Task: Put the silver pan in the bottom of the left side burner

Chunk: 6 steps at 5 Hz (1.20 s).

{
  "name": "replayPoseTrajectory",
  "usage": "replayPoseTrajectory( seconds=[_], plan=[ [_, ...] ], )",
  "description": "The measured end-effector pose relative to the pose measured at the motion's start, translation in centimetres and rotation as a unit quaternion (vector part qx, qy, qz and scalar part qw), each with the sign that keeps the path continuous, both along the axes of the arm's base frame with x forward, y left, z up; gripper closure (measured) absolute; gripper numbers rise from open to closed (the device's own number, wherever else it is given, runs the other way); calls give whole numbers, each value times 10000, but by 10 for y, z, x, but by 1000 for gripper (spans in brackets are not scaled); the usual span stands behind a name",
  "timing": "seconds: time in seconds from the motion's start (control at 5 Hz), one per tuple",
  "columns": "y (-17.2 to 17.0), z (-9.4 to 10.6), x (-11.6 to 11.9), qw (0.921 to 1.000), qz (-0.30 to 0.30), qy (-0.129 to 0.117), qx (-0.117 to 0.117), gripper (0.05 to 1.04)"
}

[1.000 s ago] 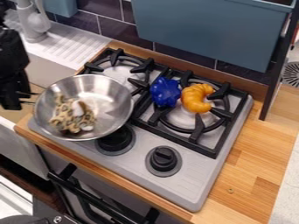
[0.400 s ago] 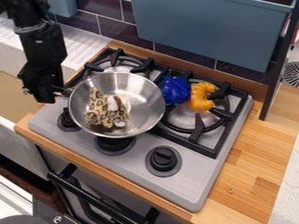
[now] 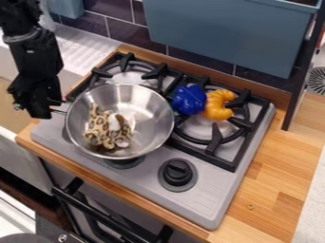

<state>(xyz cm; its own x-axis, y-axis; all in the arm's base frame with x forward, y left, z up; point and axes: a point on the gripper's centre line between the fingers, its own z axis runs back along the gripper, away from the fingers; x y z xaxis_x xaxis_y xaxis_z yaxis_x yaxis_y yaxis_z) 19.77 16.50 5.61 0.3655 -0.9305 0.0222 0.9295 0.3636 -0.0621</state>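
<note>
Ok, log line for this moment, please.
gripper at pan handle | silver pan over the stove's near-left part, leopard-print item inside | blue and orange items at right burner

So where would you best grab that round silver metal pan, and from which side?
Probably by the thin handle of the pan, coming from the sink side: it juts past the rim there, looking narrow enough to pinch, unlike the broad round bowl.
</note>
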Motion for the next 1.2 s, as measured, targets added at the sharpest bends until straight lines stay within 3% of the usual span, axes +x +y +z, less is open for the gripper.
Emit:
replayPoseTrajectory(
  seconds=[0.2,0.4,1.0,1.2],
  plan=[
    [4,2,6,9998,146,-113,104,277],
    [5,-1,13,9994,296,-127,161,87],
    [11,13,22,9981,594,-113,60,86],
    [5,23,35,9935,1096,-239,-173,86]
  ],
)
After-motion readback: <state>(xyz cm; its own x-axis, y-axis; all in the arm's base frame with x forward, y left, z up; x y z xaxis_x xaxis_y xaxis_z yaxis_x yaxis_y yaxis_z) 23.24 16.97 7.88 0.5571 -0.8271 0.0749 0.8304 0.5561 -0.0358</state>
